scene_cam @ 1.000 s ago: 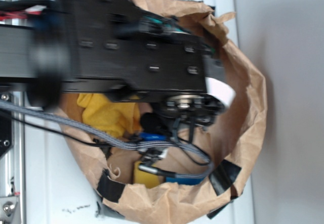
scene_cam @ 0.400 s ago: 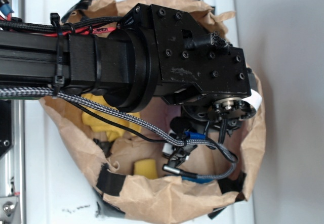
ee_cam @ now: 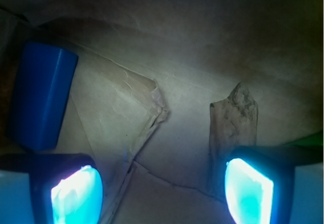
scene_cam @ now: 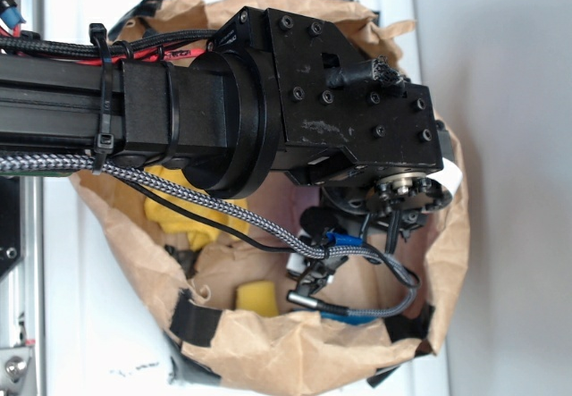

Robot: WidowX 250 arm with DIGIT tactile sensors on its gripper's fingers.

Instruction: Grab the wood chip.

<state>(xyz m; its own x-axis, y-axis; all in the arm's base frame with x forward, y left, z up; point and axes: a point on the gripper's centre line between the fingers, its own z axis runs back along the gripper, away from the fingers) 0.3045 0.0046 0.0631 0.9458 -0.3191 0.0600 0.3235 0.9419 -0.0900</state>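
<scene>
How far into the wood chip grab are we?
Done: arm is down in the paper bag. In hand: the open gripper hovers over the bag floor, the wood chip at one fingertip, not between the jaws. Left: centre on it, close, lift.

Since one second ago, the robot arm (scene_cam: 268,110) has been swung across the exterior view: its broad flat black housing, then blurred with motion over the top of the brown paper bag (scene_cam: 295,351), has been replaced by the round joint and bolted wrist block, now sharp. The wrist motor (scene_cam: 407,195) has been carried toward the bag's right wall. From 0.4 s ago, no further shift can be made out.
</scene>
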